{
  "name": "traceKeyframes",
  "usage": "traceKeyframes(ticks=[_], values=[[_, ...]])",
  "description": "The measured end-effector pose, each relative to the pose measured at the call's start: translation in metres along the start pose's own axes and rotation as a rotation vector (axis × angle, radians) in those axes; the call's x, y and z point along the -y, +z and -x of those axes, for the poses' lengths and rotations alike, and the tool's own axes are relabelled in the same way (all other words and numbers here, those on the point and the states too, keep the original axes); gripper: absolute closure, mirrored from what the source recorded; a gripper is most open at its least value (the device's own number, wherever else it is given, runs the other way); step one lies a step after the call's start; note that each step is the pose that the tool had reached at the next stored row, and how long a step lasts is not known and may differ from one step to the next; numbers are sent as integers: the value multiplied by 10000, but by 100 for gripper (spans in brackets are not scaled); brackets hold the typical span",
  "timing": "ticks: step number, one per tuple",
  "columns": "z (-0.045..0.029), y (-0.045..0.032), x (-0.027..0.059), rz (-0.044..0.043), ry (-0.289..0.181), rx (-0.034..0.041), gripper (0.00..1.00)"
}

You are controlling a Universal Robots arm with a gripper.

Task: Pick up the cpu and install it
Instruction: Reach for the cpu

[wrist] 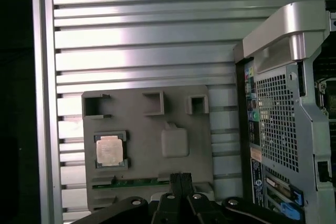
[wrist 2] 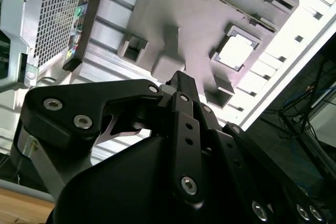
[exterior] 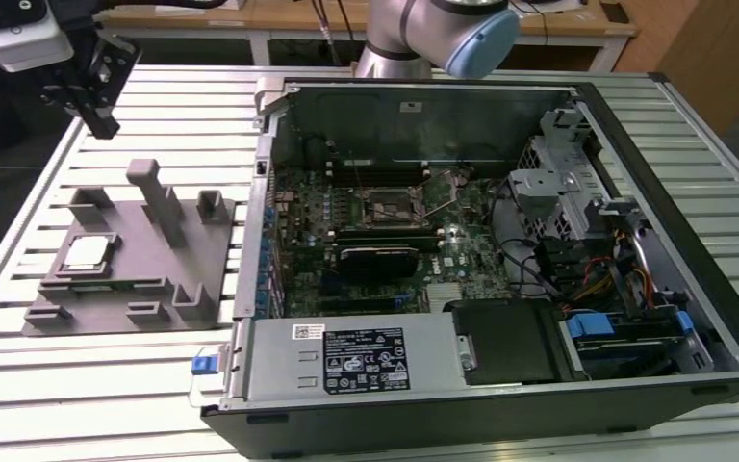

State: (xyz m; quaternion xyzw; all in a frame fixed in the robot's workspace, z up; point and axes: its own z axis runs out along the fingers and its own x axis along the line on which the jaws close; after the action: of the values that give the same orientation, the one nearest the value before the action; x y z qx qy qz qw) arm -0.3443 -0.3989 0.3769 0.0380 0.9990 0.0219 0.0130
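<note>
On the gray fixture (exterior: 151,274), the cpu (exterior: 88,253) lies flat in a square recess, pale top up. Well apart, the end effector (exterior: 103,120) hangs above the desk (exterior: 88,385), fingers (wrist: 174,187) pressed together, holding nothing. The cpu is judged light, rigid, smooth-topped and fragile; grip opposite edges only.

You have the computer case (exterior: 472,423) lying on the table (exterior: 88,404). In the exterior view, the fixture (exterior: 139,289) sits at nine o'clock from the case, just beside it. The cpu (exterior: 88,253) rests in a pocket at the fixture's nine o'clock side. The gripper (exterior: 103,123) hangs at the fixture's twelve o'clock, apart from it.
</note>
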Motion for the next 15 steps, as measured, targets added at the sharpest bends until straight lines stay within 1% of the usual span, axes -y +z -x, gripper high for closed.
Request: traceKeyframes(ticks=[8, 15], values=[[-115, 102, 13, 0, -1, 0, 89], [-242, 201, 27, 1, 0, 1, 89]])
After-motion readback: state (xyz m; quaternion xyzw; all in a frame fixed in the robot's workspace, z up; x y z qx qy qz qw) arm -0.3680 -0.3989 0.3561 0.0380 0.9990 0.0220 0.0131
